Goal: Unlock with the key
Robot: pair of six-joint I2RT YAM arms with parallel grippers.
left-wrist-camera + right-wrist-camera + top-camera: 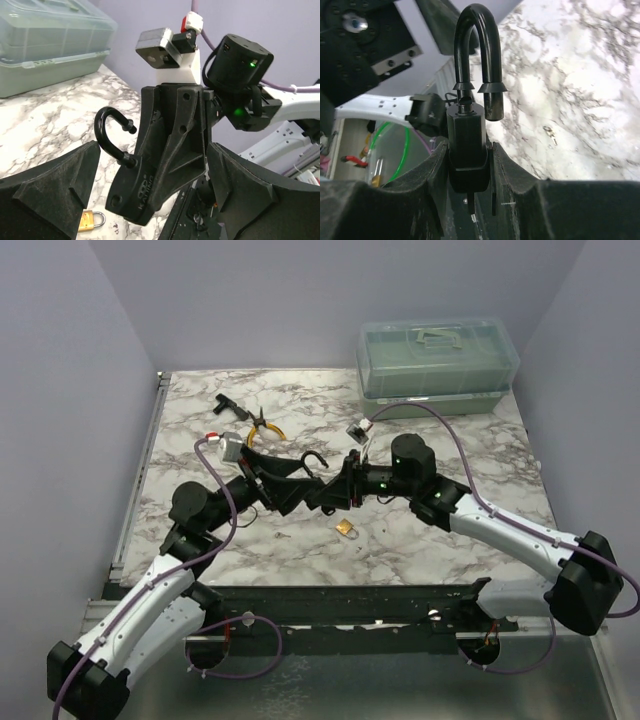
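Note:
My right gripper (328, 490) (467, 150) is shut on the body of a black padlock (466, 140) and holds it above the table. Its black shackle (477, 45) stands open, with one leg free of the body. A dark stub sticks out under the padlock body. My left gripper (298, 480) (152, 150) is open, its fingers (55, 190) spread either side of the held padlock (132, 185) without touching it. A tiny silver key (550, 134) lies on the marble, faint in the top view (284, 536). A small brass padlock (346, 527) (91, 221) lies near it.
Yellow-handled pliers (266, 426) and small black bits (222, 403) lie at the back left. A closed translucent green toolbox (437, 360) (45, 45) stands at the back right. The marble table (450, 450) has walls on three sides.

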